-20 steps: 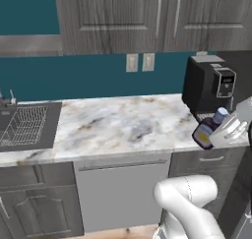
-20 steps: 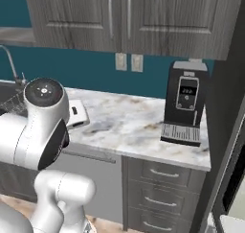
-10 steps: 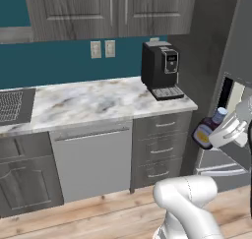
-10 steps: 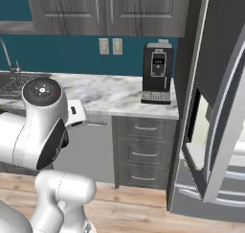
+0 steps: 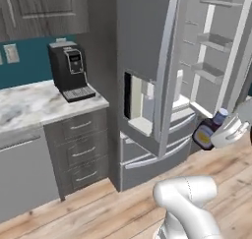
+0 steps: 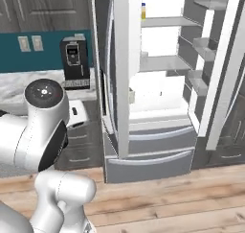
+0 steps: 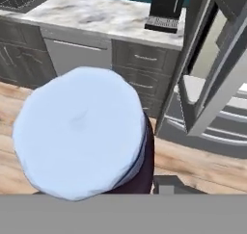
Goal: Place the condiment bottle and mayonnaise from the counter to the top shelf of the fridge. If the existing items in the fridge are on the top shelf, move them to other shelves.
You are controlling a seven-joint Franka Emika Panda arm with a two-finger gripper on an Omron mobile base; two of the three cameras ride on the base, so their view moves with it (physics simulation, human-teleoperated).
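Swinging round with the base, both base cameras now face the open fridge [image 6: 158,83] instead of the bench [image 5: 44,103], which has slid off to the left with the black coffee machine [image 5: 69,71] standing on it. The pincer [image 5: 219,134] hangs to the right of the fridge's grey lower drawers, pinching the condiment bottle [image 5: 209,132]; in the hand view the bottle's pale blue cap [image 7: 82,132] looms large over its dark navy body.

Judging from here, the main risk is the lift: the bottle sits low, level with the drawers, while the top shelf [image 6: 167,22] is high inside the fridge. Raising it in close could knock it against the open door [image 5: 165,80] or the pale door bins [image 5: 209,71]. A small yellow and blue item [image 6: 143,10] already stands at the left end of the top shelf, too small to identify, and a careless placement could tip it. The bottle also looks tilted in the pincer, so a jolt may shift the grip.

Materials: the bottle is smooth and rounded, dark with an orange-yellow label and a broad faceted cap. The shelves are thin, flat, pale grey panels, slick-looking. The fridge shell is hard white and grey, the bench is glossy marbled stone over dark grey drawers with silver handles, and the floor is warm wood planking.
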